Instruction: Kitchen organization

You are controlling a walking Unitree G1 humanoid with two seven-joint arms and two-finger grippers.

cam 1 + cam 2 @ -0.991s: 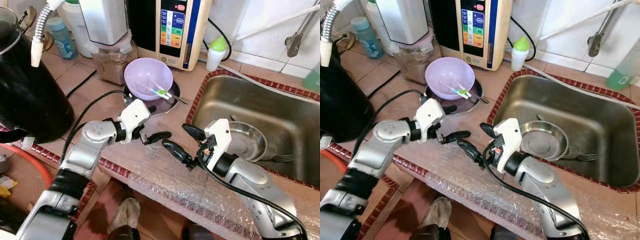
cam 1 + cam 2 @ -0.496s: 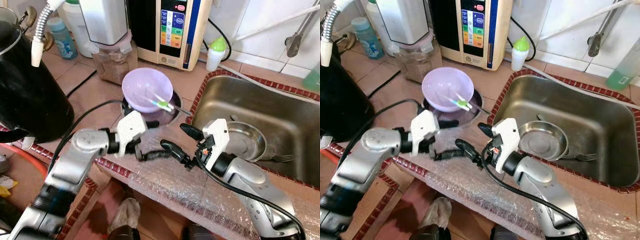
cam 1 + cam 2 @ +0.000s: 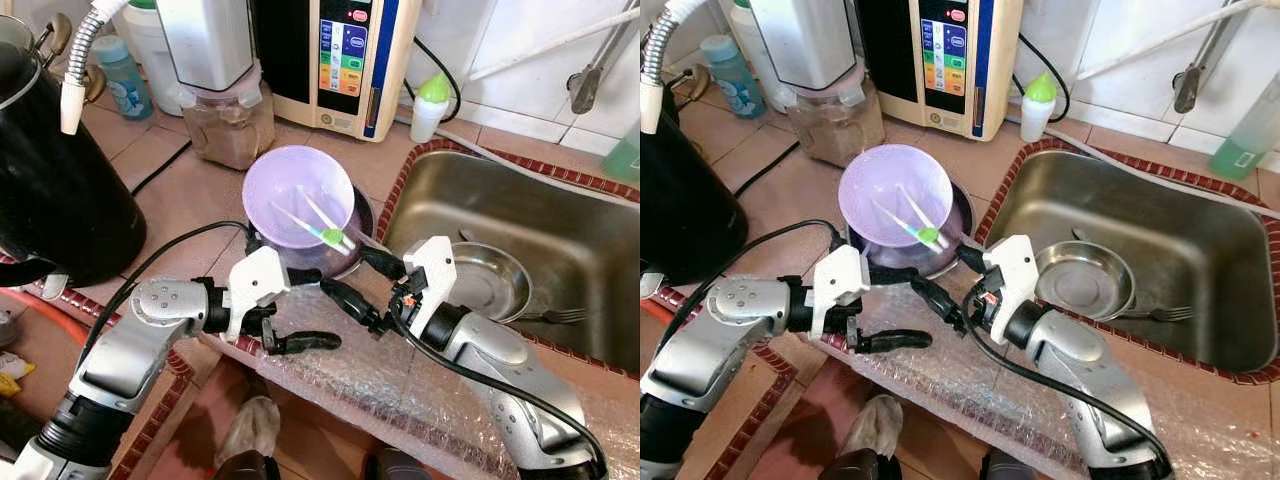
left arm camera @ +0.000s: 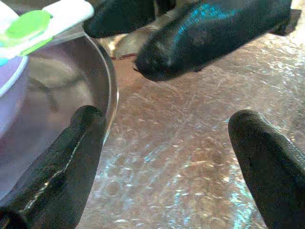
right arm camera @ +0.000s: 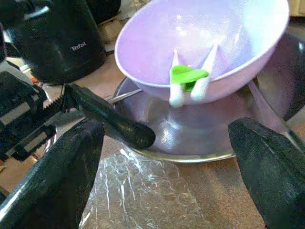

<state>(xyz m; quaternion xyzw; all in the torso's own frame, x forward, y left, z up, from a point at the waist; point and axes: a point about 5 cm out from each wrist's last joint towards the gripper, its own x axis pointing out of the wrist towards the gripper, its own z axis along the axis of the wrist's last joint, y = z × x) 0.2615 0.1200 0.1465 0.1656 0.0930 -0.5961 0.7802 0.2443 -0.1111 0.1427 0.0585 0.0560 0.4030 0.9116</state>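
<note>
Here, round lilac plastic bowl [image 3: 298, 190], steel plate [image 3: 352, 240]

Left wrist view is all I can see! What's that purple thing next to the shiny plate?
Observer: A purple bowl, tilted on the metal plate, with white and green tongs inside.
Operator: And the black blob up top?
Observer: That's the right gripper, open, reaching at the plate from the sink side.
Operator: Anything in the sink?
Observer: A metal dish with a fork beside it.
</note>
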